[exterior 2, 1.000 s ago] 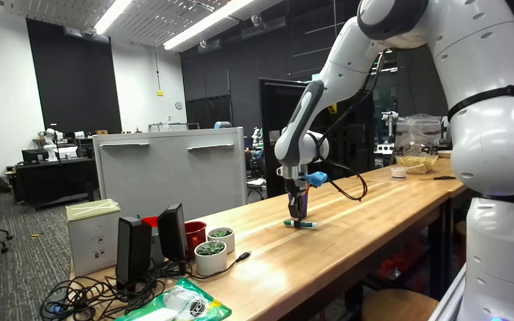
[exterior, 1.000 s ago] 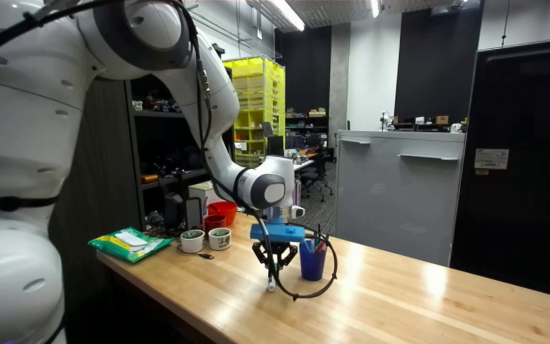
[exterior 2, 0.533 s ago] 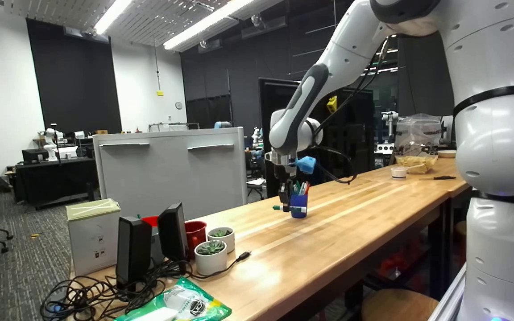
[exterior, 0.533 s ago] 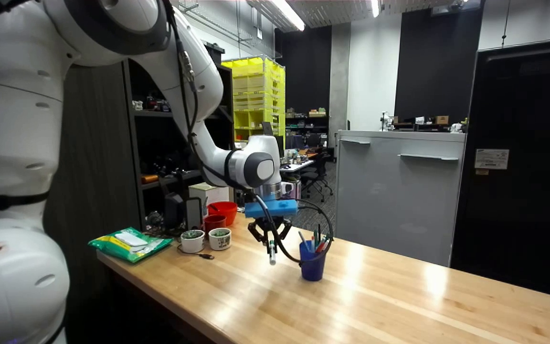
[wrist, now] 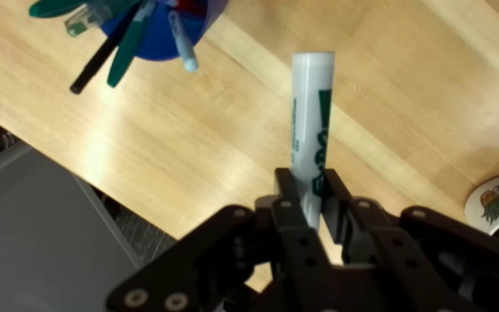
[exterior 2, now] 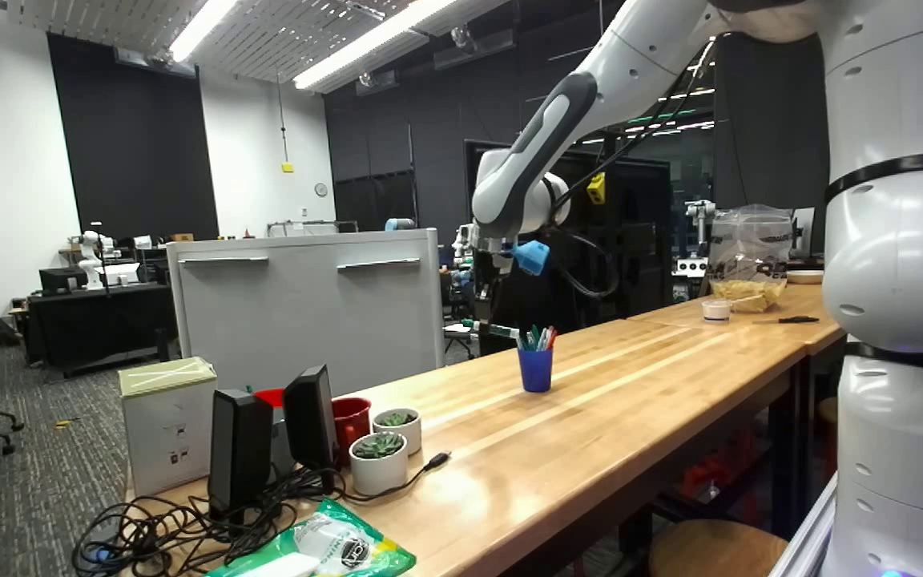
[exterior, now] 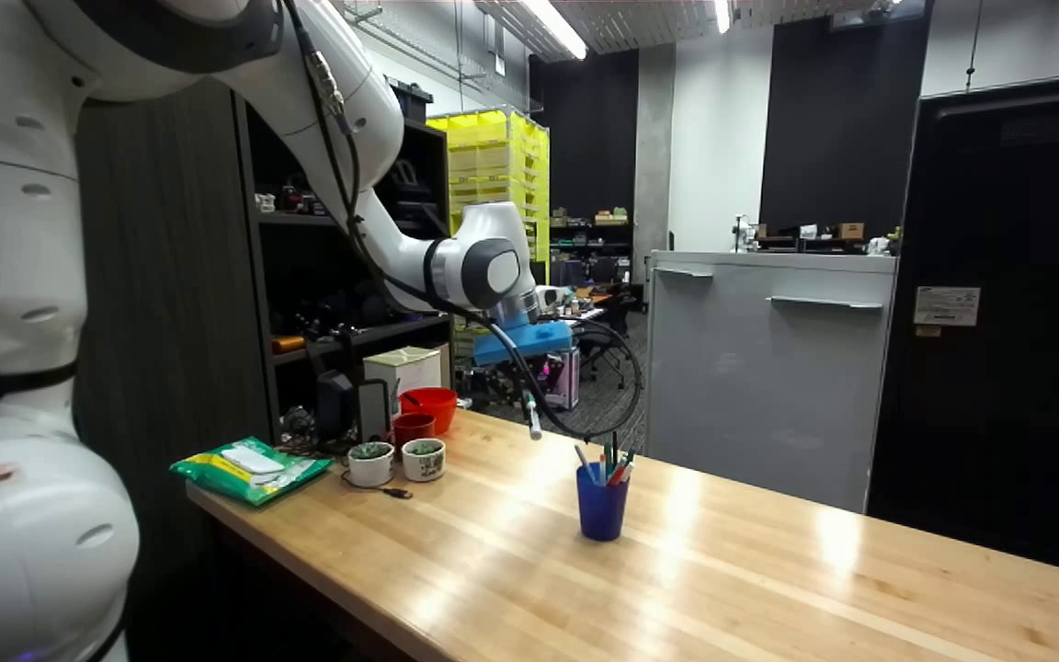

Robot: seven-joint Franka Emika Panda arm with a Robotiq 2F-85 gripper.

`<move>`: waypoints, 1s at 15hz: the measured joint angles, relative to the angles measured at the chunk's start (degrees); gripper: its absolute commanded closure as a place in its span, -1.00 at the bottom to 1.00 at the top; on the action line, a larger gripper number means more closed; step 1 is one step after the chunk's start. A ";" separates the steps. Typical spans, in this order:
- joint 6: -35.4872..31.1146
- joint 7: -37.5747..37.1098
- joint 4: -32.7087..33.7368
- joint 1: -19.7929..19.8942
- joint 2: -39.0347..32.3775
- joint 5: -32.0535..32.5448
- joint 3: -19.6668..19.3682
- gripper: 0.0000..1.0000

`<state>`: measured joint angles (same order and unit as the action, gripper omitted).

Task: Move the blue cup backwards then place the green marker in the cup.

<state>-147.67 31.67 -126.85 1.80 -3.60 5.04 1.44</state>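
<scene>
Black two-fingered gripper [wrist: 306, 186]. Clenches a slim, cylindrical green-capped white marker [wrist: 312, 108] between both fingertips, pressed from opposite sides. Hangs well above a pale, glossy wooden tabletop [exterior: 768, 570]; sits higher than half a second ago, and higher again than a second ago.

Dark-blue tapered cylindrical cup [exterior: 601, 510]. Stands upright on the tabletop. Keeps the same spot as half a second ago in both exterior views. Holds a loose bunch of slender green, black, white and red pens [wrist: 130, 47], leaning out past the rim.

Green-capped white marker. Bears dark-green print along the barrel. Slants in an exterior view, white end below cap, more steeply than half a second ago. Remains outside the cup; shows apart from cup and pens in the wrist view.

Bright-blue rectangular block [exterior: 545, 337]. Sits just above the fingers. Tilts in an exterior view, a little more than half a second ago.

Black looped cable [exterior: 587, 435]. Hangs with its lowest bend above the cup rim in an exterior view, after overlapping the cup half a second ago.

White round pots [exterior 2: 380, 474] with green succulents. Stand side by side, unshifted, next to a red mug [exterior 2: 357, 417].
</scene>
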 measured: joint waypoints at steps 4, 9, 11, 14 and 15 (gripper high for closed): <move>-4.03 3.00 0.70 0.35 0.33 -5.12 -0.24 0.90; -8.89 7.26 0.58 1.22 0.37 -9.25 -0.42 0.90; -10.29 8.21 0.28 1.51 0.38 -9.87 -0.51 0.90; -12.31 8.64 -0.49 2.21 0.38 -10.71 -0.57 0.90; -13.13 8.92 -0.86 2.41 0.38 -11.46 -0.58 0.90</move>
<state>-160.80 40.59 -127.71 4.21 -3.22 -6.42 0.86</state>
